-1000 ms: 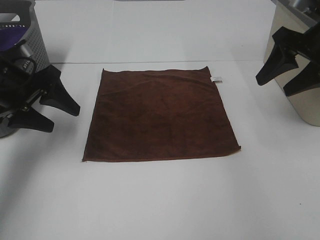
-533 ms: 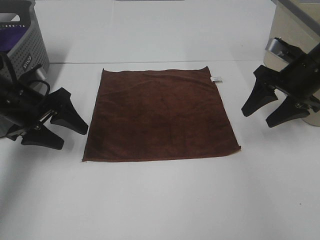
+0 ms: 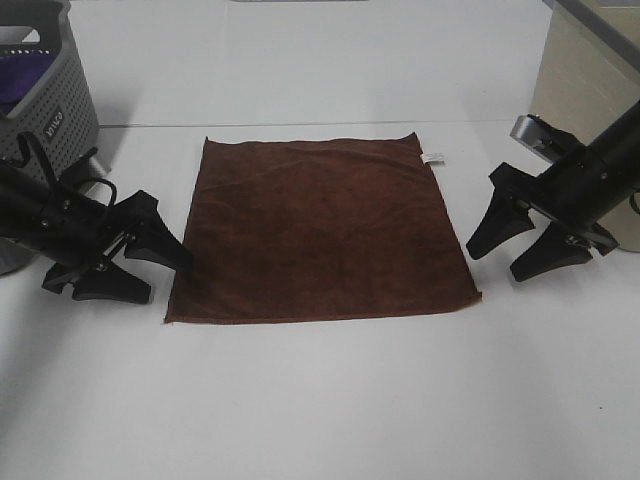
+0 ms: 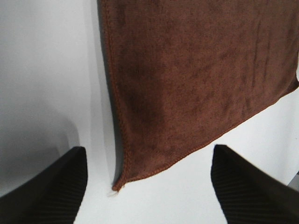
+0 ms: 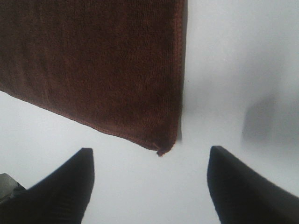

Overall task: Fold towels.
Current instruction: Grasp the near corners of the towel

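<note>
Overhead, a dark brown towel (image 3: 320, 230) lies spread flat, roughly square, in the middle of the frame on a white table (image 3: 320, 400). A small white tag (image 3: 433, 158) sticks out from its right edge, close to the upper right corner.

My left gripper (image 3: 168, 279) is at the left of the frame, low over the table, just beside the towel's lower left corner. Its two black fingers are spread wide apart and hold nothing. The upper fingertip reaches the towel's left edge; I cannot tell whether it touches the cloth. From the left wrist camera, the towel (image 4: 196, 70) ends in a stitched corner that lies in the gap between my fingers (image 4: 51, 191), closer to one than to the other.

My right gripper (image 3: 492, 264) is at the right of the frame, just beside the towel's right edge, a little above its lower right corner. It too is wide open and empty. From the right wrist camera, the towel (image 5: 93, 60) shows its corner in the gap between my fingers (image 5: 56, 191), with bare table beyond it.

A grey perforated basket (image 3: 50, 110) stands in the upper left of the frame with something purple inside. A beige bin (image 3: 580, 80) stands in the upper right, behind my right arm.
</note>
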Available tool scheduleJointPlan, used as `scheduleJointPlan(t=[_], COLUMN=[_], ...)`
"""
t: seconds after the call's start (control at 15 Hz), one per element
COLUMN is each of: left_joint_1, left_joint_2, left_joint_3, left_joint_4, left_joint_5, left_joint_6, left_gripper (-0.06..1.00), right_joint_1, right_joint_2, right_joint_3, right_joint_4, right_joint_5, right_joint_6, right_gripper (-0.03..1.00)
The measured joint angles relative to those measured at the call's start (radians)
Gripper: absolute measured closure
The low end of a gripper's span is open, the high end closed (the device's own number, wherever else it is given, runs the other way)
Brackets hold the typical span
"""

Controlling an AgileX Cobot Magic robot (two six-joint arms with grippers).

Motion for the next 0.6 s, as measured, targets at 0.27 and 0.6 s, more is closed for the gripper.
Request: scheduleJointPlan(t=[0.27, 0.6], left_joint_1=[0.0, 0.0], left_joint_2=[0.031, 0.061], left_joint_3=[-0.004, -0.011], left_joint_4=[-0.042, -0.095], left_joint_5=[0.006, 0.043], left_joint_6=[0.023, 0.031], left_gripper=[0.26, 0.26], right_joint_1=[0.0, 0.0], right_joint_2=[0.04, 0.055], right_joint_3=[-0.001, -0.001], right_joint_4=[0.022, 0.084], right_joint_5=[-0.02, -0.021], right_joint_6=[-0.021, -0.072], right_gripper=[0.3, 0.3])
